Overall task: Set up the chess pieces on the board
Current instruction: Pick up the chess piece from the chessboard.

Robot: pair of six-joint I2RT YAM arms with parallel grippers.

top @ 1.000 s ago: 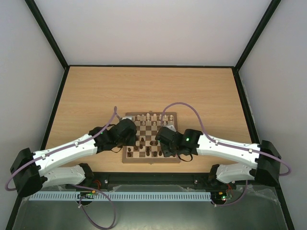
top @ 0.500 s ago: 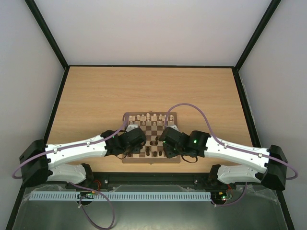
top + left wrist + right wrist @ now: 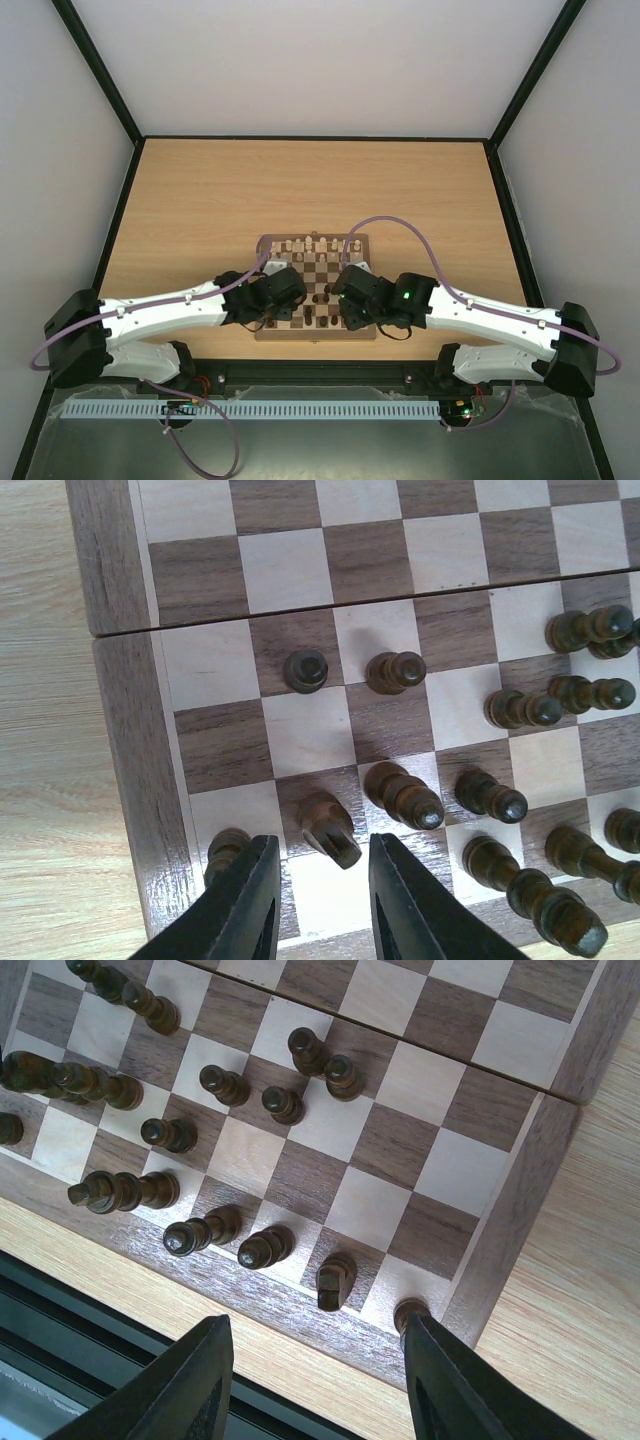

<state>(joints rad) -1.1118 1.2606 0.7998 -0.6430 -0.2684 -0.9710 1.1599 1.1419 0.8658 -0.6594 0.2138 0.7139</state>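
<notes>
The board [image 3: 262,330] lies between my two arms. Pale chess pieces [image 3: 316,244] line its far rows. Dark chess pieces [image 3: 520,709] crowd the near rows. My left gripper [image 3: 322,868] hangs low over the board's near left corner, open only narrowly. A dark knight [image 3: 327,827] stands just beyond its fingertips, with a gap on each side. The left finger [image 3: 245,905] half hides a dark piece [image 3: 226,846] on the corner square. My right gripper [image 3: 318,1328] is open wide and empty above the near right edge. Another dark knight [image 3: 335,1280] and a corner piece [image 3: 408,1311] are close by it.
The board's brown border [image 3: 120,740] meets light wooden tabletop [image 3: 200,200] on all sides. A black rail [image 3: 60,1310] runs along the table's near edge below the right gripper. Purple cables [image 3: 400,225] arch over both arms.
Over the last second both arms drew back toward the board's near edge and lower. The left wrist moved right, onto the near left corner. Both jaws kept their width.
</notes>
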